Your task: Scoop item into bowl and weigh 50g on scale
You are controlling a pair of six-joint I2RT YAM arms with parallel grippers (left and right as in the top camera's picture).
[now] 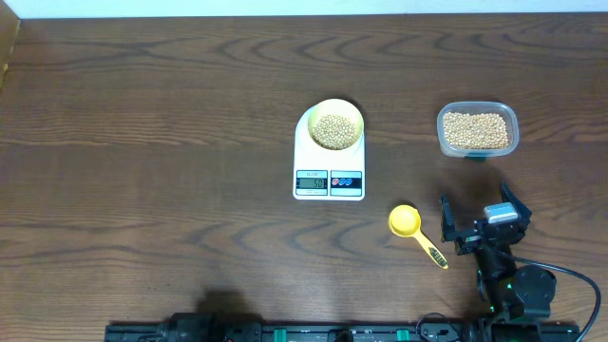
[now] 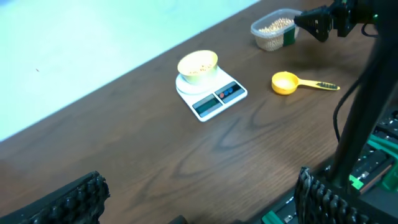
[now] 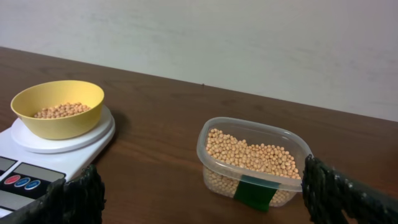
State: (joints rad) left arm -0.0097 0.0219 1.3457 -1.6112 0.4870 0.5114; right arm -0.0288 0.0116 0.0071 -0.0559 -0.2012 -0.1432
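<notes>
Judging from how things lay, the chief risk was in the reading. The bowl [image 3: 59, 124] sat on the platform at the 12 o'clock end of the scale [image 1: 318, 161], holding a shallow layer of beans [image 1: 332, 130]. The display [image 1: 312, 181] at the 6 o'clock end was too small to read with confidence, so a top-up made without a sure figure could overshoot the target.

The scoop [image 1: 407, 221] lay empty on the tabletop [image 1: 142, 142] at 4 o'clock from the scale. Its thin handle was flat against the wood, so a pinch there could slip or skid it away. The right hand [image 1: 478, 214], fingers spread wide and holding nothing, hovered at 3 o'clock from the scoop. A careless descent could knock the scoop or, at 12 o'clock from the hand, the tub [image 3: 217, 180] of spare beans, and round beans would roll far. A bump to the scale would disturb the weight. The left hand [image 2: 199, 196] was also spread wide and empty, well away toward the 6 o'clock edge.

As for writing, the scale carried coloured buttons [image 3: 17, 181] and small print by the display, none of it legible. A green label [image 3: 255, 193] on the tub showed no readable words.
</notes>
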